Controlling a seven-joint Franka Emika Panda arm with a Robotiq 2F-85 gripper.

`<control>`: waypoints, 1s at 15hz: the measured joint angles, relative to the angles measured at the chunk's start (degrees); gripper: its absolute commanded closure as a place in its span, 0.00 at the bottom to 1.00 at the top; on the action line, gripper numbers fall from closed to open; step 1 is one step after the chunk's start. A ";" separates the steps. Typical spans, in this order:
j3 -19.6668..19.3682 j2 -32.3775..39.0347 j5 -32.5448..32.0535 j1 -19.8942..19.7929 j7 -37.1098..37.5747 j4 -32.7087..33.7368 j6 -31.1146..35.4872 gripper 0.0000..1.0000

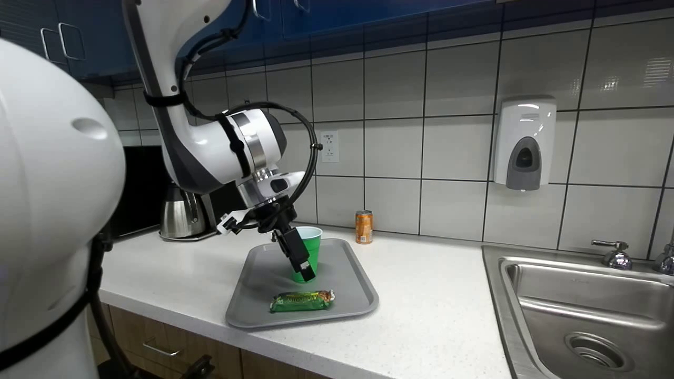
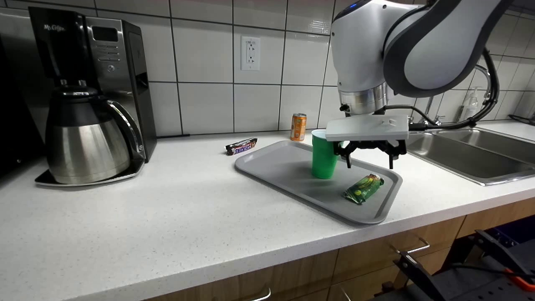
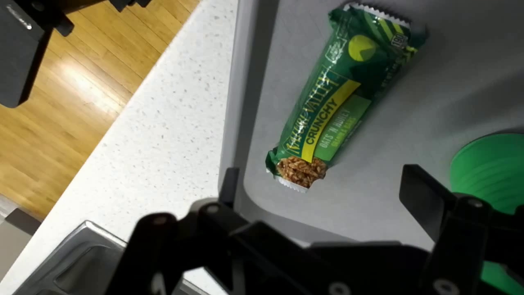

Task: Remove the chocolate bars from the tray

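A green-wrapped Nature Valley bar lies flat on the grey tray, near its front end. The bar also shows in an exterior view and whole in the wrist view. A dark Snickers bar lies on the counter just off the tray's back-left edge; it does not show in the wrist view. My gripper is open and empty, above the tray. In the wrist view its fingers are wide apart, just short of the green bar's torn-looking end, touching nothing. It also shows in both exterior views.
A green cup with a white rim stands on the tray close to my gripper; it also shows beside a finger in the wrist view. An orange can stands behind the tray. A coffee maker and a sink flank the counter.
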 measured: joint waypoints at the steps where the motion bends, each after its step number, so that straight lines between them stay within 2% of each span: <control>1: -0.26 0.65 -0.72 0.39 1.18 0.31 0.00 0.00; 6: -1.79 3.37 -4.10 2.36 7.46 1.68 -0.01 0.00; 15: -2.58 5.14 -4.12 4.11 13.39 2.41 0.02 0.00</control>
